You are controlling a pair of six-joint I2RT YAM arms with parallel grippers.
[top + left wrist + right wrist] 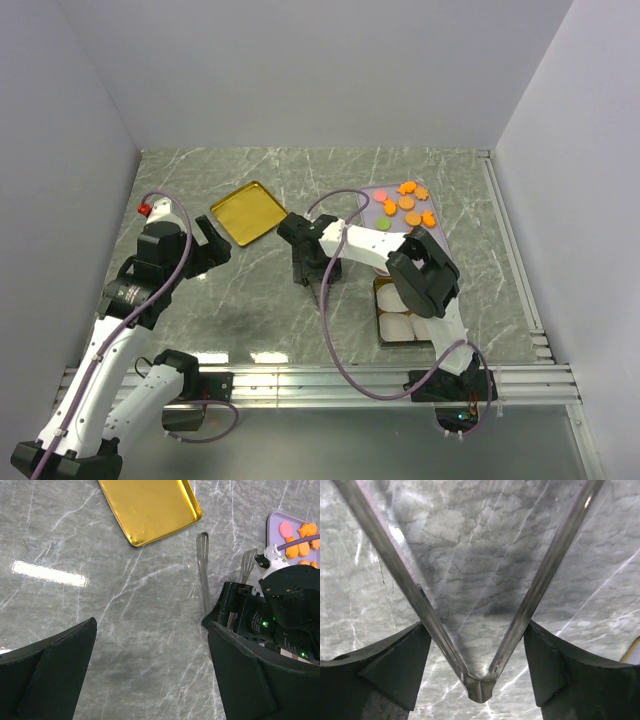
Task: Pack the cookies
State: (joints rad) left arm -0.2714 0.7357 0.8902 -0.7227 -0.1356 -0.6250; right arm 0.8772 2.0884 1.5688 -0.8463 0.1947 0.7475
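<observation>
Right gripper (479,650) has a pair of steel tongs (480,690) by the hinge end. Its fingers are part-closed against the two blades, which fan out wide and hold nothing. They hang over bare table, well apart from the cookies. Left gripper (150,672) is spread wide and empty, hovering near the gold tray (248,211).

The lilac tray (368,205) sits at the far right. The gold tray, with nothing on it, lies tilted to its left. White paper cups (398,326) stand in a container nearer the right arm's base, partly hidden by that arm. The cookies (407,203) lie loose on the lilac tray: mostly orange flower shapes, plus one pink and one green.

The risk I see is in the pinch. The cookies are thin and flat, so the blade tips could skid over one, push it off the tray, or snap a scalloped edge if squeezed hard. The grip is close to the hinge, so the tongs might twist in the fingers. The right arm's purple cable also arcs close by.

Underneath is a grey-green marble-look tabletop (250,290), glossy enough to mirror a light. Plain pale walls enclose it on three sides, with a ribbed metal rail along the near edge.
</observation>
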